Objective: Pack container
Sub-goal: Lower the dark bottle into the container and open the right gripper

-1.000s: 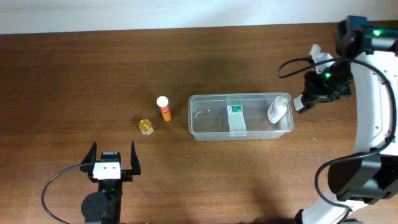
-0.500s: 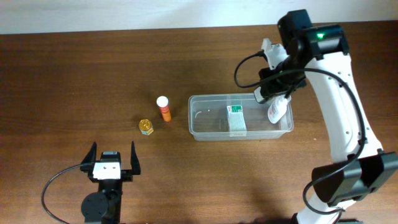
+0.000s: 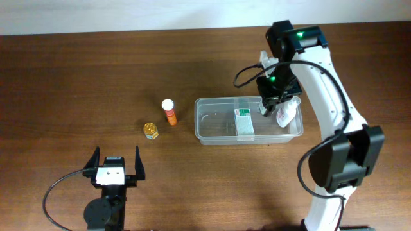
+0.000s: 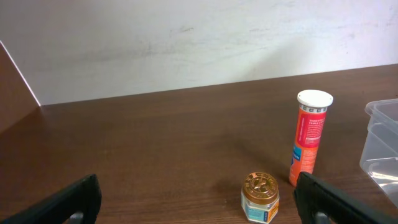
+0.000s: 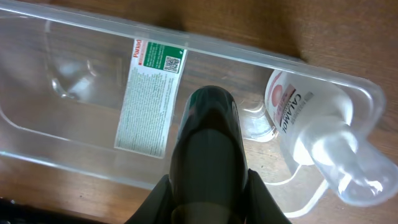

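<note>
The clear plastic container (image 3: 212, 131) lies mid-table and holds a white-and-green box (image 3: 244, 123) and a white pump bottle (image 3: 287, 112) leaning in its right end. My right gripper (image 3: 270, 101) hovers over the container's right half, between box and bottle. In the right wrist view the gripper (image 5: 208, 190) is shut on a dark rounded cylinder (image 5: 208, 124), above the container (image 5: 62, 143), the box (image 5: 149, 93) and the bottle (image 5: 305, 112). My left gripper (image 3: 116, 165) is open and empty at the front left.
An orange tube with a white cap (image 3: 169, 112) stands left of the container, and a small gold-lidded jar (image 3: 150, 130) sits beside it. Both show in the left wrist view, the tube (image 4: 309, 140) and the jar (image 4: 260, 198), ahead of the open left gripper (image 4: 199, 208).
My right arm has swung left from beside the container's right end to above its right half. The left arm and the objects have not moved.
</note>
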You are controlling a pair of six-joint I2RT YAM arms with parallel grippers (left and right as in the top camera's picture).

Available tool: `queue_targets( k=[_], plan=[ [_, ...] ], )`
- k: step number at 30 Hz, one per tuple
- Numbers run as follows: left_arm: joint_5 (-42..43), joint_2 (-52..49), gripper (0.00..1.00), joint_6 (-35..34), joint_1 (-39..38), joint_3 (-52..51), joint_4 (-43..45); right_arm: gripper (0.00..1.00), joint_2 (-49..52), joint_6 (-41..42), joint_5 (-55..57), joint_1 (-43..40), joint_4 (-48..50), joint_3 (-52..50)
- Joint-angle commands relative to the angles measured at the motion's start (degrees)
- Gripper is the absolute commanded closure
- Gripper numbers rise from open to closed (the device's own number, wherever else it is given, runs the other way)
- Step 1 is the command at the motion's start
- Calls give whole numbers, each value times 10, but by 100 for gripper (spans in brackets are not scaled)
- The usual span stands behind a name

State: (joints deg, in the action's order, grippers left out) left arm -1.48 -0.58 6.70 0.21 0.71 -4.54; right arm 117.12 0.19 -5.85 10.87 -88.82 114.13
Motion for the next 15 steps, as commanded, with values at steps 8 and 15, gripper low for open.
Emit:
queue_targets(
  k=[8, 15],
  plan=[
    [5, 3, 1, 9, 3, -2, -2, 81, 14, 8, 7, 6, 43, -52],
    [5, 3, 1, 9, 3, -2, -2, 80, 14, 8, 16, -4, 95, -86]
  ],
)
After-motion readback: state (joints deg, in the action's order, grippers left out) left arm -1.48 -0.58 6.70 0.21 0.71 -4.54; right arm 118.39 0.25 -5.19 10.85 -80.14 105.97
